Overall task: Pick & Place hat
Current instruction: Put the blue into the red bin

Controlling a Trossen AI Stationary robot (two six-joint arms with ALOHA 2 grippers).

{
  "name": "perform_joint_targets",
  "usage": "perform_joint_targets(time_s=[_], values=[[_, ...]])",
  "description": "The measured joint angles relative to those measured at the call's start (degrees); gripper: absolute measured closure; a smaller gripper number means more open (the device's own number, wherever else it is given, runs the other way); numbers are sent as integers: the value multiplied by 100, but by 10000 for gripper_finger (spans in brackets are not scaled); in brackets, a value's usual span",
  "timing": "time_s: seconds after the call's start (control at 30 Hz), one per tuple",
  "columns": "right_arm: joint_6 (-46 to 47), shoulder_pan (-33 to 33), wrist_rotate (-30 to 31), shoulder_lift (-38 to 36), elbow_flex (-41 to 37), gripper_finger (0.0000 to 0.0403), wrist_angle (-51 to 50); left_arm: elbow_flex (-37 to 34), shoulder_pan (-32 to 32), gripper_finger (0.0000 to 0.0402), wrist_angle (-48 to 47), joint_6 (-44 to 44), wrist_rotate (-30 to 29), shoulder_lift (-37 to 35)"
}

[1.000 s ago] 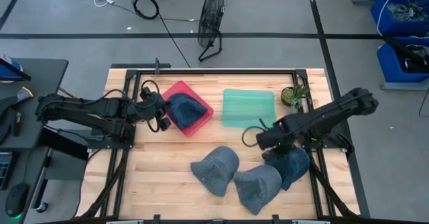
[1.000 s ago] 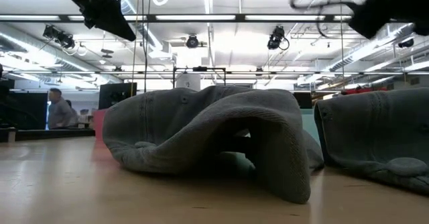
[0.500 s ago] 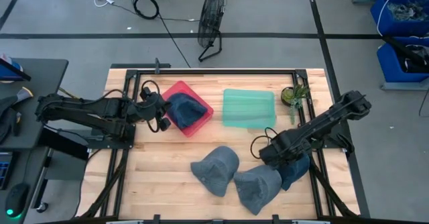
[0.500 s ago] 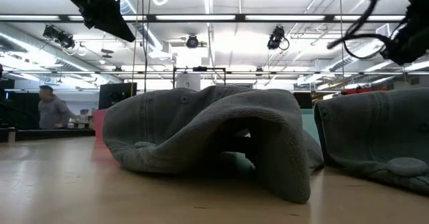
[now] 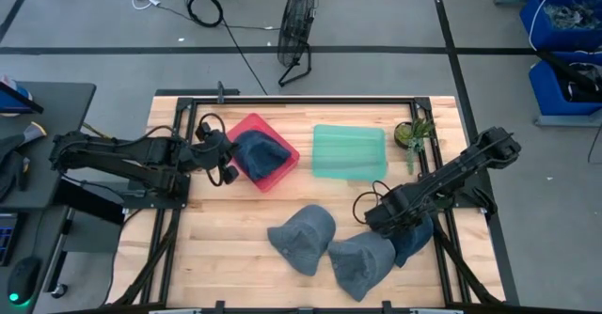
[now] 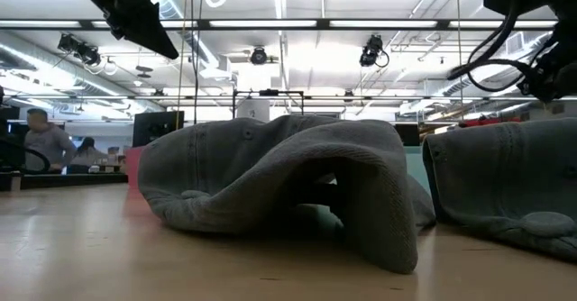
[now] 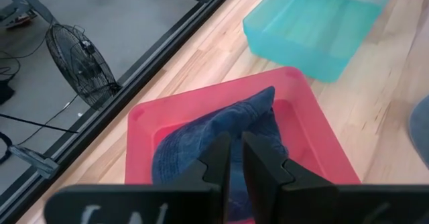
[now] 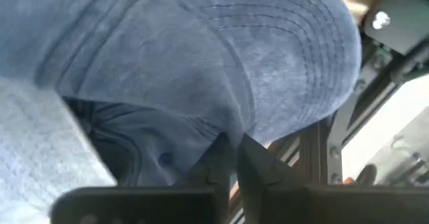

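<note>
A: Nearest to us, along the near edge of the table (image 5: 235, 248), we see two grey hats side by side: one grey hat (image 5: 303, 239) toward the middle and a second grey hat (image 5: 361, 262) touching it on its right.

B: Just right of that second one we find the dark blue hat (image 5: 414, 237), partly under the right gripper (image 5: 380, 222). In the right wrist view its blue crown and brim (image 8: 268, 56) fill much of the frame, and the fingers (image 8: 218, 167) sit pressed close together against the cloth.

A: Do we say they pinch it?

B: We think a fold of the brim lies between them, but the view is too close to be sure, so we cannot tell.

A: Farther back, left of centre, the red tray (image 5: 282, 164) holds another blue hat (image 5: 260, 152). The left gripper (image 5: 224, 164) hovers beside the tray's left edge.

B: From the left wrist view we see its fingers (image 7: 218, 158) brought nearly together, with only a thin slit between them, above that hat (image 7: 221, 137) and gripping nothing.

A: To the right of the red tray, apart from it, lies the teal tray (image 5: 349, 150).

B: At the far right corner stands a small potted plant (image 5: 412, 132).
</note>
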Motion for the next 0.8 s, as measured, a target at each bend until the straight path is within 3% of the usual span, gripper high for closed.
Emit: perform_joint_targets(time_s=[0.2, 0.4, 0.5, 0.63, 0.8], values=[[-501, -1, 9, 0, 182, 395, 69, 0, 0, 360, -29, 2, 0, 0], [-962, -79, 227, 0, 1062, 398, -262, 0, 0, 360, -14, -1, 0, 0], [-1254, -123, 740, 0, 1629, 400, -352, 0, 0, 360, 73, -36, 2, 0], [-1750, -220, 1887, 0, 2241, 401, -178, 0, 0, 360, 274, -87, 6, 0], [-2574, -551, 2905, -4, 2455, 402, 636, 0, 0, 360, 936, 386, 314, 35]])
